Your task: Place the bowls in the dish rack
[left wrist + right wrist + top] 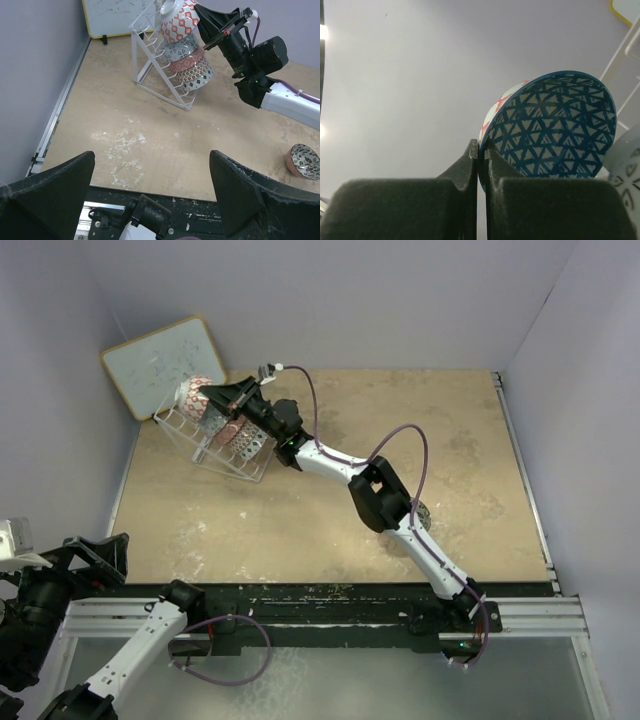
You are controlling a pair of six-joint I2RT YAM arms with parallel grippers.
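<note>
My right gripper is shut on the rim of a bowl with a blue triangle pattern inside and a red-and-white outside. It holds the bowl on edge at the top of the white wire dish rack. In the left wrist view several bowls stand stacked in the rack below the held bowl. A grey-patterned bowl with a pink outside sits on the table at the right, partly hidden under the right arm in the top view. My left gripper is open and empty over the table's near edge.
A whiteboard with a wooden frame lies behind the rack at the back left. Purple walls close in the left, back and right. A black rail runs along the table's near edge. The right arm stretches diagonally across the table.
</note>
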